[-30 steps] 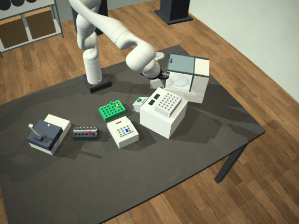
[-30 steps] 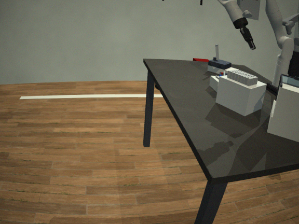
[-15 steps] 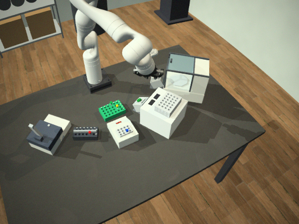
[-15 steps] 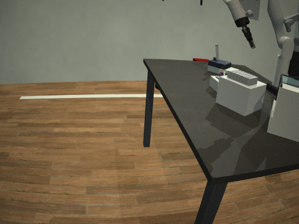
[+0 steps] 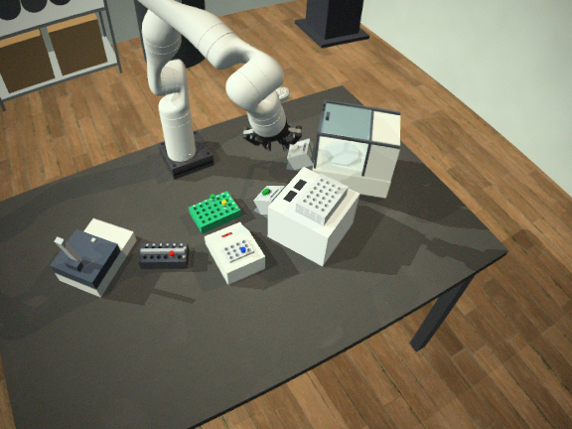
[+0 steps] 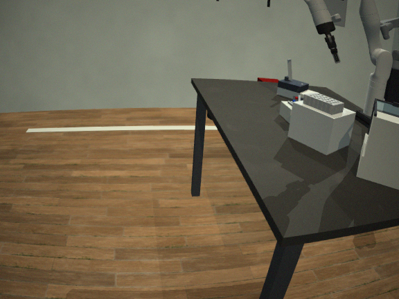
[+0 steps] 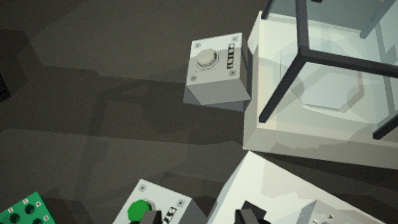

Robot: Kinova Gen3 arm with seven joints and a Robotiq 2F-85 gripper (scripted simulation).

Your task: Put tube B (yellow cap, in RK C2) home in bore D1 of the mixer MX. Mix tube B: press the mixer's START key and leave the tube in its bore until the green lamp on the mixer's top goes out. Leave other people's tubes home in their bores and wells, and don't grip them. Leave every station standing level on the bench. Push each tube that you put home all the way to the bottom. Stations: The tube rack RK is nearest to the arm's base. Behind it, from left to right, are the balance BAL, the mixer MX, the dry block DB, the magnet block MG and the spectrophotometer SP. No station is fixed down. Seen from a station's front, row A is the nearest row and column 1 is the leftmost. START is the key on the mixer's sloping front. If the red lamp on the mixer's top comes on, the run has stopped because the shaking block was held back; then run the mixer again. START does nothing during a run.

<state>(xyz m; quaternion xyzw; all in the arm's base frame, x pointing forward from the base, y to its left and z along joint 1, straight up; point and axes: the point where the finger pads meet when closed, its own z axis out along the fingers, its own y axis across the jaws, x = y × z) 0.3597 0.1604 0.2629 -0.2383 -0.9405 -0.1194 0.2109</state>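
Above the dark surface [image 5: 248, 338] [image 6: 235, 114] [image 7: 150, 145], the empty fingers [image 5: 273, 143] [image 6: 337, 61] are hanging partly open; a button-box label [image 7: 230, 56] is showing unreadable lettering.

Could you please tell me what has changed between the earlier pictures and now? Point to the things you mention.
In the top view, the gripper [image 5: 272, 142] [image 6: 337, 61] [image 7: 198, 218] has swung left, away from the glass-walled balance [image 5: 382, 169] [image 6: 381, 156] [image 7: 252, 135], with the arm following. I see nothing taken hold of or let go. The yellow-capped tube [image 5: 223, 203] stayed in the green rack [image 5: 204, 226] [image 7: 35, 198], and the stations look unmoved.
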